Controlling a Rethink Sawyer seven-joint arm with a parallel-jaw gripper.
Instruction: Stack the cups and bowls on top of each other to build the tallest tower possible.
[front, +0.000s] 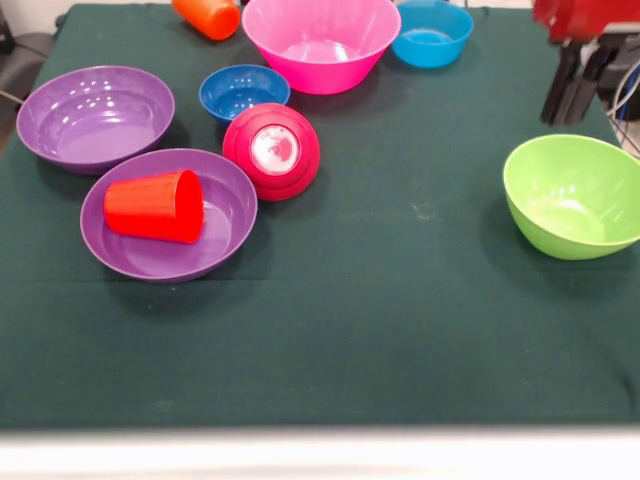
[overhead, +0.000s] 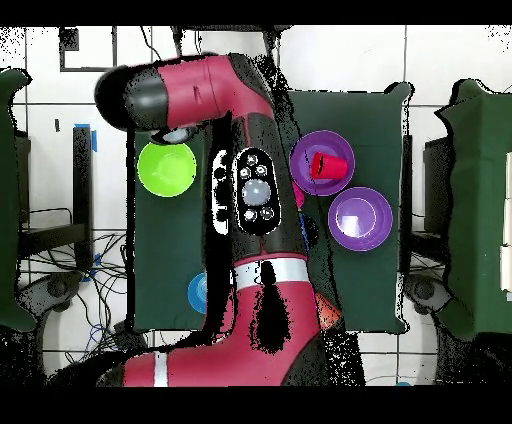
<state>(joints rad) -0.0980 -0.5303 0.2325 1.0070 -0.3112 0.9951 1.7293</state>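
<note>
No tower stands. A red cup (front: 155, 205) lies on its side in the nearer purple bowl (front: 215, 245), which also shows in the overhead view (overhead: 322, 145). A second purple bowl (front: 95, 115) sits at the left. A small crimson bowl (front: 272, 150) is tipped over with its base towards the camera, next to a small dark blue bowl (front: 243, 92). The pink bowl (front: 320, 40), the light blue bowl (front: 432, 32) and an orange cup (front: 207, 15) on its side are at the far edge. The lime green bowl (front: 575, 195) is at the right. My gripper (front: 578, 90) hangs higher up and nearer the camera, apart from it. The yellow cup is out of view.
The dark green cloth (front: 400, 330) covers the table, with its white front edge (front: 320, 450) nearest the camera. In the overhead view my arm (overhead: 255, 200) covers the table's middle. The green bowl (overhead: 166, 168) shows beside it.
</note>
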